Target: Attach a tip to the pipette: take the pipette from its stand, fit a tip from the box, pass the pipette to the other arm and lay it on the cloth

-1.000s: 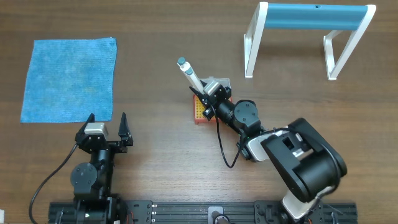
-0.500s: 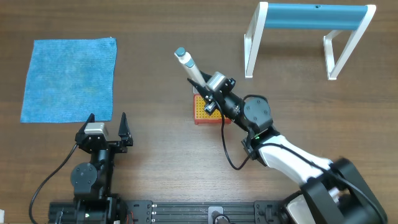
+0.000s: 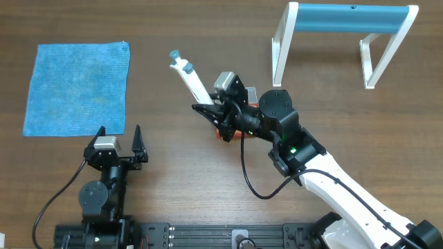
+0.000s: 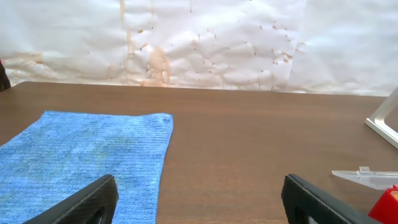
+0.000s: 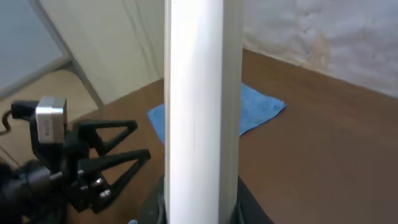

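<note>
White plastic, the pipette looks light, rigid and slick. The right gripper is clamped on its lower barrel, holding it tilted above the worktop. The left gripper, fingers spread, could best take the thicker upper body.

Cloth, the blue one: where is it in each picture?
Top view: cloth at the picture's upper left.
Left wrist view: cloth lies flat just ahead of the left gripper.
Right wrist view: cloth sits behind the white pipette.
Shared landmark: the open left gripper, beside the cloth's near edge.
</note>
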